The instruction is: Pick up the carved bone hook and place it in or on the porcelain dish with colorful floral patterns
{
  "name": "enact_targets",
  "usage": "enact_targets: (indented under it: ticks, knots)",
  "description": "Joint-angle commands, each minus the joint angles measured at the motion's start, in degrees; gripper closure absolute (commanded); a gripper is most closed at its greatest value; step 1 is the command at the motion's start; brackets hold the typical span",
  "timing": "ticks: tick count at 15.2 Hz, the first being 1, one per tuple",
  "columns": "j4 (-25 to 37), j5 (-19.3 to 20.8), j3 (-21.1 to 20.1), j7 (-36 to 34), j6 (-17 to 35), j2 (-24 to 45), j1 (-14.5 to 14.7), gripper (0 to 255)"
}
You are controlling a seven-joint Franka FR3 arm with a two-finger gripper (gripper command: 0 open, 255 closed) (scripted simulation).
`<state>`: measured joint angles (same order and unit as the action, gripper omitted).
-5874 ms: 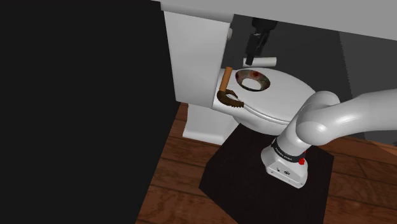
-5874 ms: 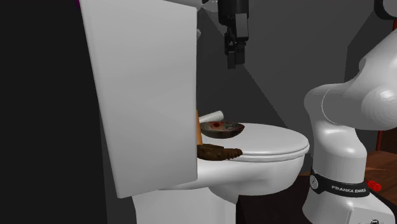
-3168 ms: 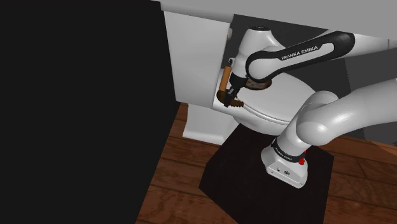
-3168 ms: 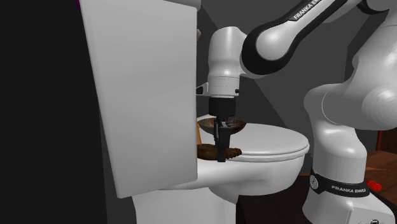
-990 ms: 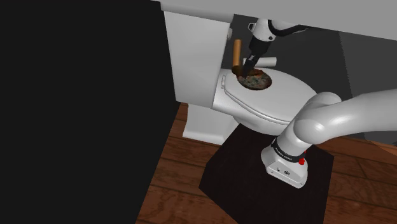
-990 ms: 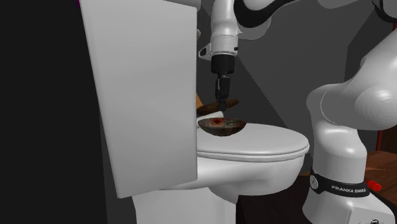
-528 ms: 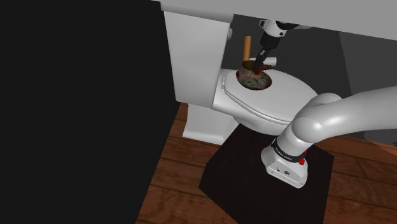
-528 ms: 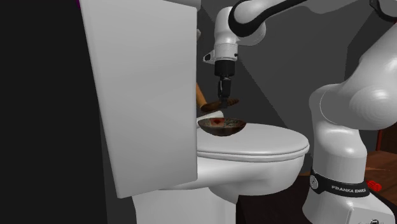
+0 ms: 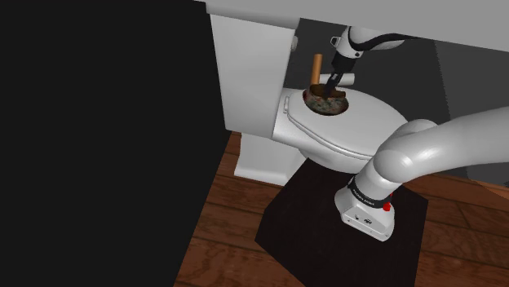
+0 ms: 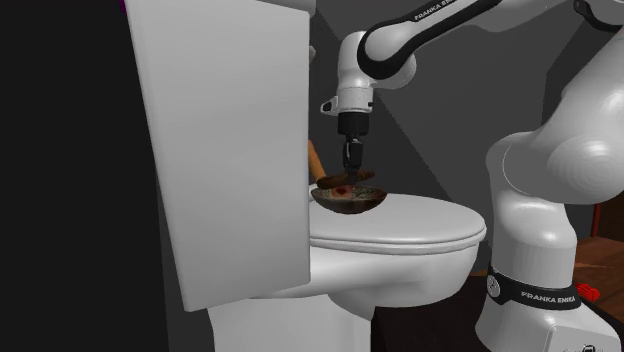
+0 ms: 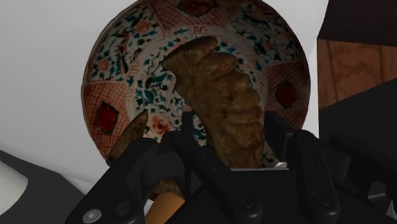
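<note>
End effector (image 10: 351, 160) pinches the carved brown hook (image 11: 219, 89) between its fingers. Hook hangs directly over the floral dish (image 11: 111, 70), low to the bowl; contact cannot be told. Dish sits on the closed toilet lid (image 10: 425, 228). Suggest: lower gently until the hook rests inside the rim, then release; the tan handle could lever it out.
</note>
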<state>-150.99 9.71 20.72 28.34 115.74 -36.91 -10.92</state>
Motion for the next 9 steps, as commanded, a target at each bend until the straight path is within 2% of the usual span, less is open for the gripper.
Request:
enact_targets:
  ticks: [1, 5, 9]
  knots:
    - [-1.1, 0.2, 0.4, 0.1, 1.7, 0.6, 0.0, 255]
    - [-3.7, 0.6, 1.2, 0.4, 6.1, 2.3, -0.1, 255]
    - [-3.7, 0.6, 1.2, 0.4, 6.1, 2.3, -0.1, 255]
